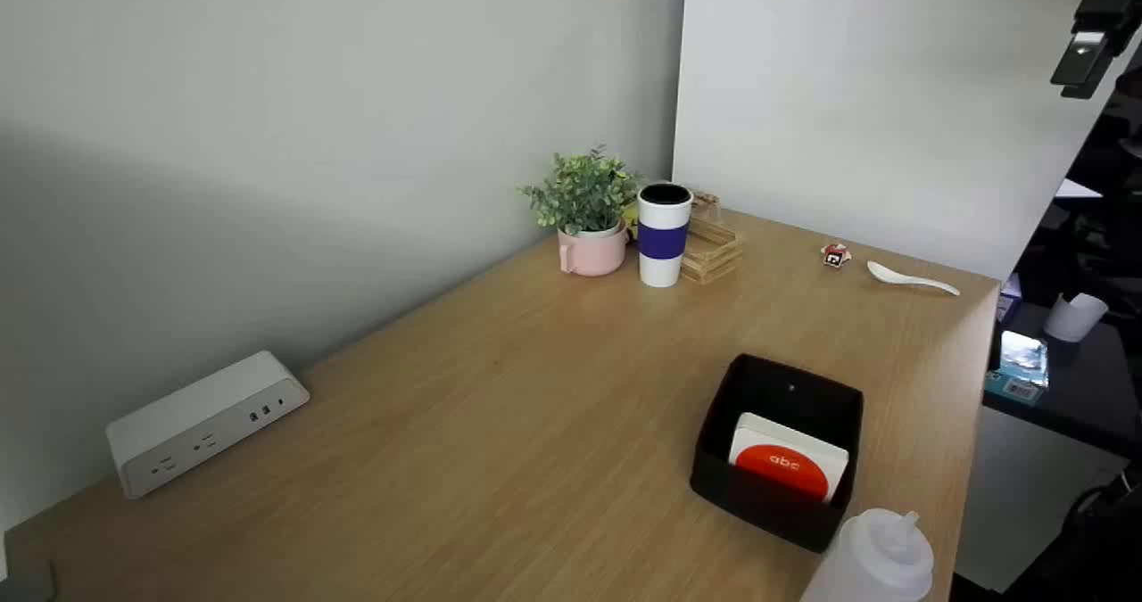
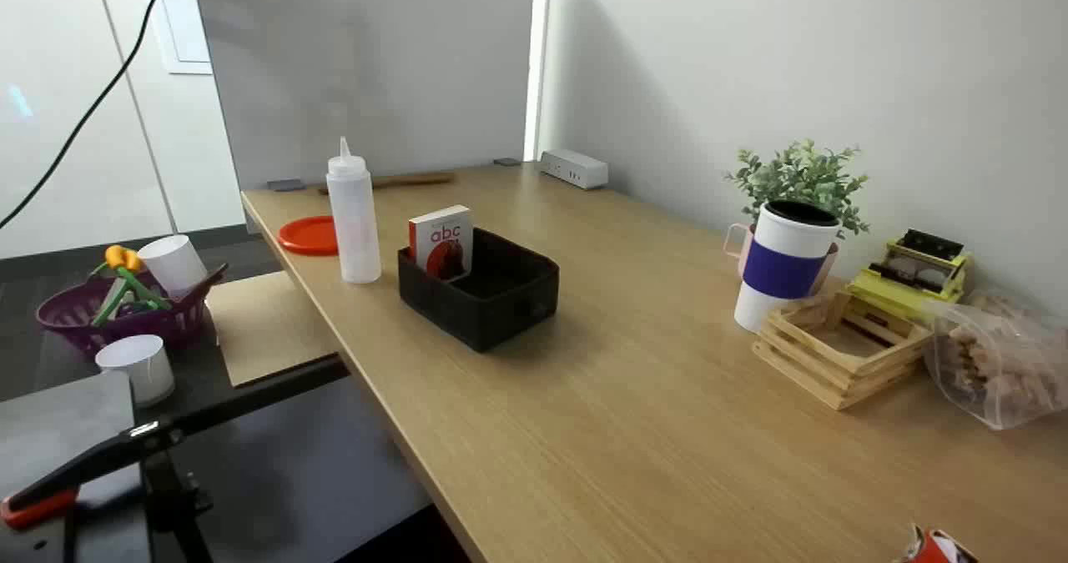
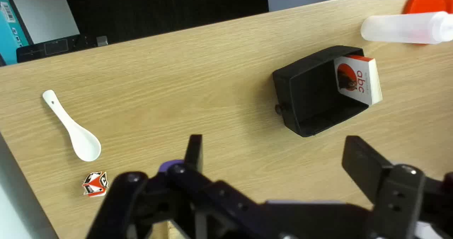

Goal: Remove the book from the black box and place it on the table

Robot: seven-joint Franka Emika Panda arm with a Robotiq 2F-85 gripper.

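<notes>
One book (image 2: 442,246) stands on edge inside one black box (image 2: 492,329), at one end of it, its top above the rim; the white cover carries a red patch and the letters abc. Just beside that end stands one translucent bottle (image 2: 355,225), with one round red disc (image 2: 307,236) to its left in an exterior view. I hold nothing: my gripper (image 3: 274,141) hangs high over the table (image 1: 500,424), well apart from the book, its two fingers (image 3: 362,164) spread wide.

Farther out, one white spoon (image 1: 910,279) lies at the far right in an exterior view, with one small red-and-white paper piece (image 1: 835,255) near it on the left. By the grey wall (image 1: 268,94) I count one leafy plant (image 1: 584,192) in one pink mug (image 1: 593,254), one white tumbler (image 1: 662,241), one yellow device (image 2: 893,292), one clear bag (image 2: 1001,371), at least one slatted crate (image 2: 826,359), and one white power strip (image 1: 210,424).

The tabletop is smooth, tan wood grain. Past its edge, at the left in an exterior view, I see one purple basket (image 2: 179,328) and two white containers (image 2: 138,367).
</notes>
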